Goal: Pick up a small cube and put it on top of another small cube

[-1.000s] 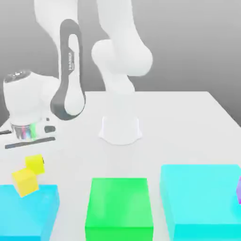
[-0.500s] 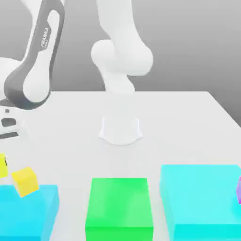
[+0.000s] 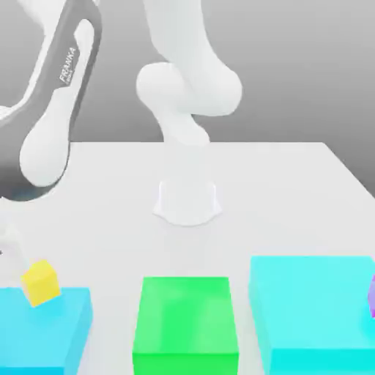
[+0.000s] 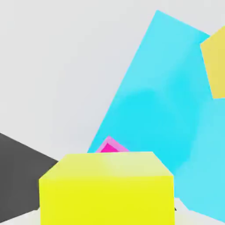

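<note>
From the hand view I've got the small cube (image 4: 105,189), lemon yellow, sitting dead close under the hand, while the other small cube (image 4: 215,66), warmer gold, sits off to one side by the cyan block (image 4: 154,101). I can't tell how the fingers stand. The exterior view places that golden cube (image 3: 40,282) on the cyan block's (image 3: 44,329) far edge at the exterior view's left, which the hand view leaves unclear.

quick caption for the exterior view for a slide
Panda arm reaches toward a small golden-yellow cube at a cyan block.
</note>
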Controlling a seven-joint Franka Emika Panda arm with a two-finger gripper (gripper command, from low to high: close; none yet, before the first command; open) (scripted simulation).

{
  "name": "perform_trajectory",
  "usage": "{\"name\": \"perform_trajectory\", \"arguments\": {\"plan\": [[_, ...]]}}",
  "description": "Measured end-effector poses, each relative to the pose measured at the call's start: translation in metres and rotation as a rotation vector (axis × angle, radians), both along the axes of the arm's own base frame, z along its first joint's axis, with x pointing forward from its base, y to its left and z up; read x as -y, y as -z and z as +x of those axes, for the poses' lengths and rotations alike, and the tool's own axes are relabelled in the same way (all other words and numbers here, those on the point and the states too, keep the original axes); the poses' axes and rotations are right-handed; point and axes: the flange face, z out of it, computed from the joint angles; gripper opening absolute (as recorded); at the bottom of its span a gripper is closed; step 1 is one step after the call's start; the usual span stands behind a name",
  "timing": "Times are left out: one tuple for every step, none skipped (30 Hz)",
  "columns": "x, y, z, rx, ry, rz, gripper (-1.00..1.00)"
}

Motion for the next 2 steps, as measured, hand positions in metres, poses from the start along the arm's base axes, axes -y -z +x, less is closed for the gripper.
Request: {"name": "perform_trajectory", "arguments": {"plan": [[0.0000,0.0000,0.0000,0.000,0.000,0.000,1.00],[0.0000,0.0000,0.0000,0.000,0.000,0.000,1.00]]}}
